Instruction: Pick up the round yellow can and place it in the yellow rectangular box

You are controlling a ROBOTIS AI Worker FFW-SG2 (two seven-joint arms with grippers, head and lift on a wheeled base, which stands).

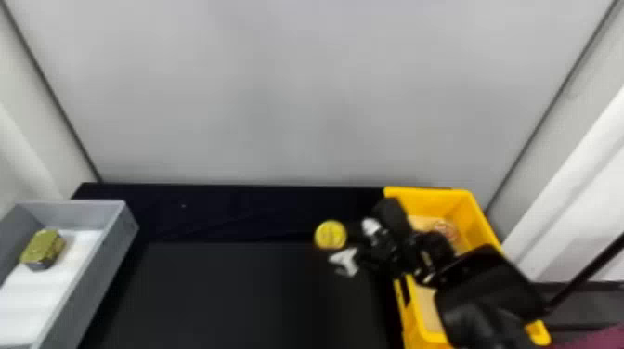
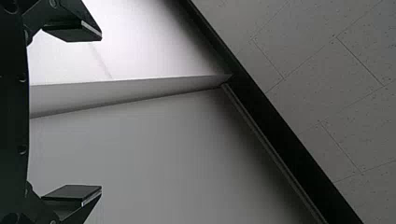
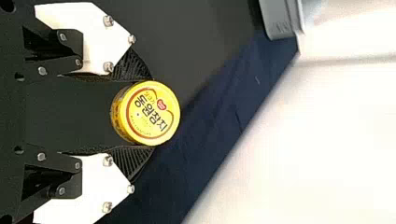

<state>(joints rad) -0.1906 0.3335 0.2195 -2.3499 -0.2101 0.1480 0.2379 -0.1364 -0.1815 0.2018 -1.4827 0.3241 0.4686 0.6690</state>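
1. Gripping round yellow can [image 3: 149, 113] w/ R gripper [image 1: 342, 243], clamped btwn ribbed black pads [image 3: 133, 161], one on either side & both touching.
2. Turning printed round face of can twd R wrist cam; seen as yellow disc in head view too.
3. Keep can as outside yellow rectangular box [image 1: 484, 227]: above dark table [image 1: 232, 297], a bit L of box, near its L wall. Can't tell exact ht. over table.
4. Note R arm [image 1: 487, 301] coming in from lower R, crossing over box & hiding part of its inside.
5. See in box: pale bottom [image 1: 429, 315], plus small round item [image 1: 445, 229] w/ reddish & white marks; can't ID.
6. See at far L: grey box [image 1: 100, 278] w/ white base [image 1: 28, 297], bearing squarish gold-green tin [image 1: 44, 248] near its far end.
7. Check L wrist view for L gripper [image 2: 100, 113]: w/ fingers set wide apart, facing pale wall [image 2: 163, 149] & speckled grey tiles [image 2: 336, 84].
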